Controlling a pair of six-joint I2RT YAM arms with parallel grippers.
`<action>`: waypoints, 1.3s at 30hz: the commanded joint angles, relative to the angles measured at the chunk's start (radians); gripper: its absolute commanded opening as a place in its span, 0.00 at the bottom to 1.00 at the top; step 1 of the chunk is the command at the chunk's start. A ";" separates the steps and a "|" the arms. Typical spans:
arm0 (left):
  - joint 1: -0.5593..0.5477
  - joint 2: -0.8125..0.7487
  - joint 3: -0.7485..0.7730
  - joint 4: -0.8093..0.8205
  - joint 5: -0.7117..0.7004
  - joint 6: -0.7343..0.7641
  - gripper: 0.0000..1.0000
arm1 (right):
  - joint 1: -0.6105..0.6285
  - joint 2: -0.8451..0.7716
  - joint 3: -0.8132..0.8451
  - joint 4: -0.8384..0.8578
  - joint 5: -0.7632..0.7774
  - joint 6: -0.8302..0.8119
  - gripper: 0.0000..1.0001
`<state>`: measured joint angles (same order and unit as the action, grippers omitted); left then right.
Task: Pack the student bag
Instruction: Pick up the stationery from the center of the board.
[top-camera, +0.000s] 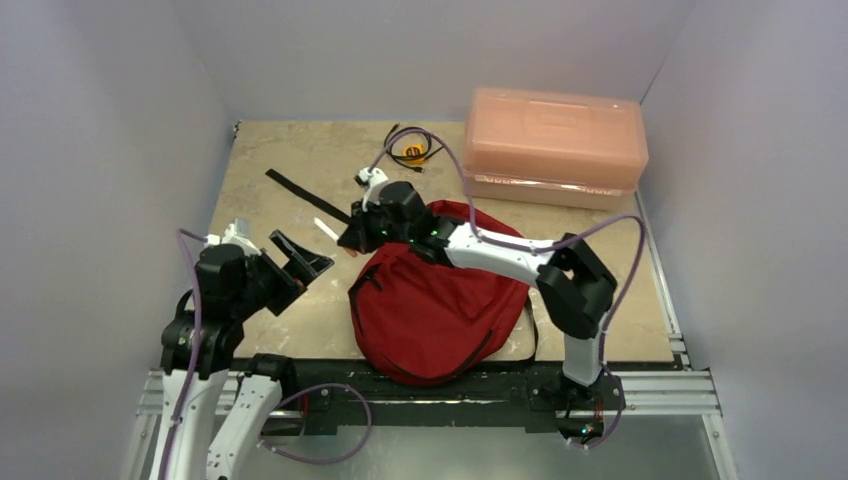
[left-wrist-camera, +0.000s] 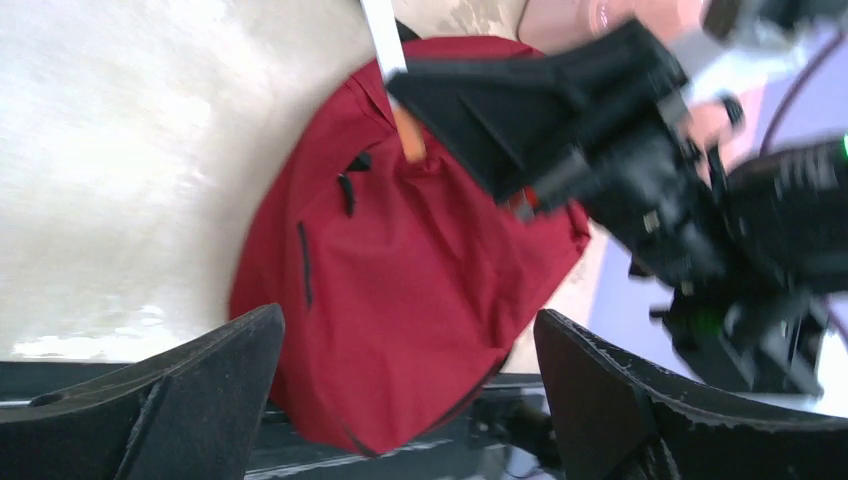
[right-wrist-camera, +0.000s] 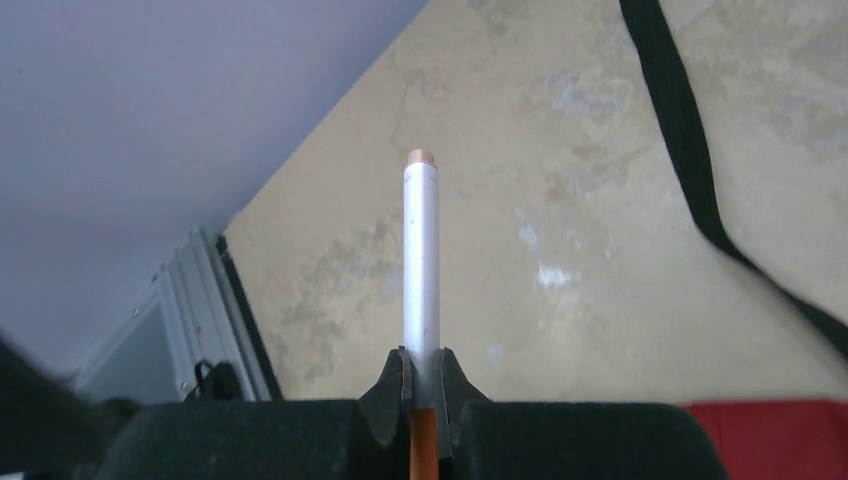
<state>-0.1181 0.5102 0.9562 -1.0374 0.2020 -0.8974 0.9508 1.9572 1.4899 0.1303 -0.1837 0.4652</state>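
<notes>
The dark red student bag (top-camera: 435, 305) lies at the table's near edge and fills the middle of the left wrist view (left-wrist-camera: 420, 280). My right gripper (top-camera: 350, 235) is shut on a white pen with an orange end (right-wrist-camera: 421, 260). It holds the pen above the table just left of the bag's top. The pen also shows in the top view (top-camera: 326, 229) and in the left wrist view (left-wrist-camera: 392, 75). My left gripper (top-camera: 300, 262) is open and empty, raised at the left and facing the bag. Its jaws stand wide apart.
A pink translucent plastic box (top-camera: 555, 145) stands at the back right. A black cable with a yellow piece (top-camera: 412, 150) lies left of it. A black strap (top-camera: 305, 195) lies on the table behind the grippers, also in the right wrist view (right-wrist-camera: 690, 170).
</notes>
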 joint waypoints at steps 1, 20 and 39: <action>0.005 0.068 -0.162 0.282 0.163 -0.285 0.93 | 0.008 -0.207 -0.207 0.077 -0.067 0.050 0.00; -0.362 0.238 -0.364 0.748 -0.102 -0.576 0.86 | 0.009 -0.568 -0.600 0.197 -0.096 0.139 0.00; -0.456 0.276 -0.366 0.808 -0.068 -0.368 0.00 | 0.007 -0.890 -0.647 -0.199 0.040 0.011 0.74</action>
<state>-0.5720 0.7689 0.5659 -0.2626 0.1047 -1.3659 0.9859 1.2041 0.8467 0.0788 -0.2146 0.5449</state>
